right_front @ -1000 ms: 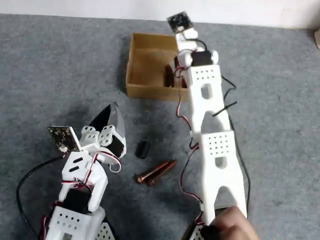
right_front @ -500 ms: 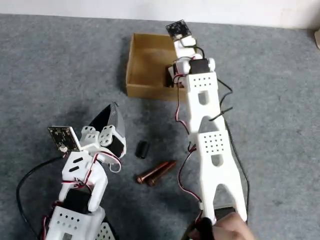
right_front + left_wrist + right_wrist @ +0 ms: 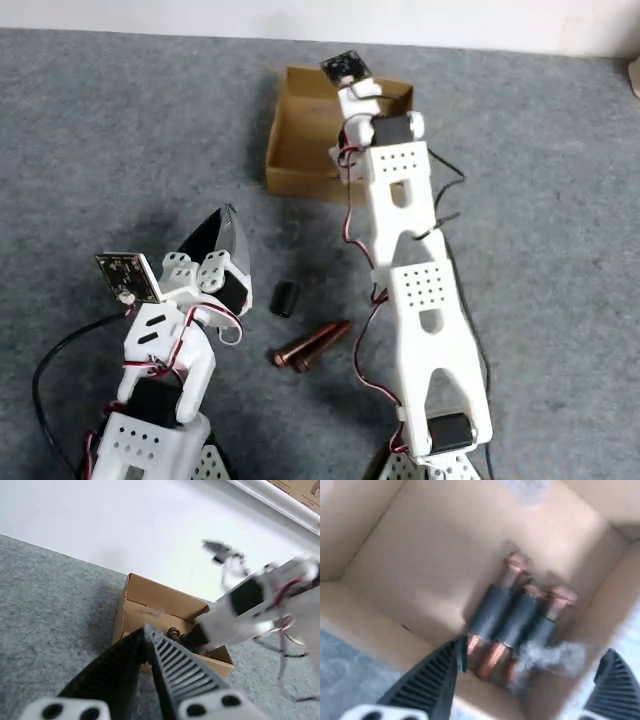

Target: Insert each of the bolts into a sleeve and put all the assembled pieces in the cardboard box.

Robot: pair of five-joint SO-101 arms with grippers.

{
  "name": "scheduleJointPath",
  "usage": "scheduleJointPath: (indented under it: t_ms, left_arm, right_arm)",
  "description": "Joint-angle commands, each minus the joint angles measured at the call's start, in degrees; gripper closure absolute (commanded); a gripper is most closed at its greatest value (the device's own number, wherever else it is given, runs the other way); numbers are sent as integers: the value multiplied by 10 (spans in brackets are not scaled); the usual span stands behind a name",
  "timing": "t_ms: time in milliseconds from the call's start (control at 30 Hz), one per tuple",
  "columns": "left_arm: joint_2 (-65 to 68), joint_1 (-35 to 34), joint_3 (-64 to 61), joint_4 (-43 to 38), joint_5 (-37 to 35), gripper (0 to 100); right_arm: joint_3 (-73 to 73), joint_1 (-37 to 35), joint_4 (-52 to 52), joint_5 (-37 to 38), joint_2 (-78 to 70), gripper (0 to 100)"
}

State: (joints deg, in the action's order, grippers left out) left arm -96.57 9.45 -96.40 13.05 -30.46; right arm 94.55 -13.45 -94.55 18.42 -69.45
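Note:
The cardboard box (image 3: 300, 130) sits at the back of the grey mat. In the right wrist view three bolts in black sleeves (image 3: 515, 617) lie side by side on the box floor (image 3: 420, 570). My right gripper (image 3: 535, 652) hangs open just above them, holding nothing. A loose black sleeve (image 3: 285, 298) and two bare copper bolts (image 3: 312, 343) lie on the mat between the arms. My left gripper (image 3: 218, 235) rests shut and empty to the left of the sleeve, pointing toward the box (image 3: 150, 605).
The right arm (image 3: 400, 190) stretches from the front edge up to the box, passing right of the loose bolts. A white wall borders the mat behind the box. Bare mat lies left of the box.
The right arm swung left over the box, and the box shifted slightly right and turned. A person's hand at the right arm's base has gone. The left arm kept still.

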Motion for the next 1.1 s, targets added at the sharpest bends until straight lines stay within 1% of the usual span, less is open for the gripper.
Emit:
scheduleJointPath:
  t_ms: [0, 67, 200, 333, 433, 500, 667, 733, 800, 900, 967, 1067]
  left_arm:
    - [2, -2, -9, -12, 1, 994]
    - [2, -4, -9, -12, 1, 993]
    - [-1, -21, -7, -12, -2, 993]
    - [4, -59, 6, -11, -12, 993]
    - [4, -66, 7, -10, -25, 993]
    - [4, -66, 7, -10, -24, 993]
    - [4, -67, 8, -9, -24, 993]
    - [4, -67, 9, -9, -24, 993]
    - [4, -67, 9, -9, -24, 993]
    - [4, -67, 9, -9, -24, 993]
    - [4, -67, 9, -9, -24, 993]
    - [4, -67, 9, -9, -24, 993]
  right_arm:
    - [50, 8, -43, -21, 110, 628]
    - [50, 9, -66, -49, 155, 628]
    - [36, 16, -67, -85, 252, 628]
    - [-69, 19, -67, -111, 355, 628]
    - [-218, 15, -67, -142, 460, 628]
    - [-327, 0, -67, -157, 536, 628]
    - [-616, -46, -63, -160, 734, 628]
    - [-729, -60, -41, -160, 811, 628]
    - [-836, -62, 7, -160, 890, 628]
    - [-987, -65, 60, -143, 1003, 628]
    - [-1076, -86, 67, -83, 1059, 628]
    - [-1208, -136, 83, 34, 1119, 628]
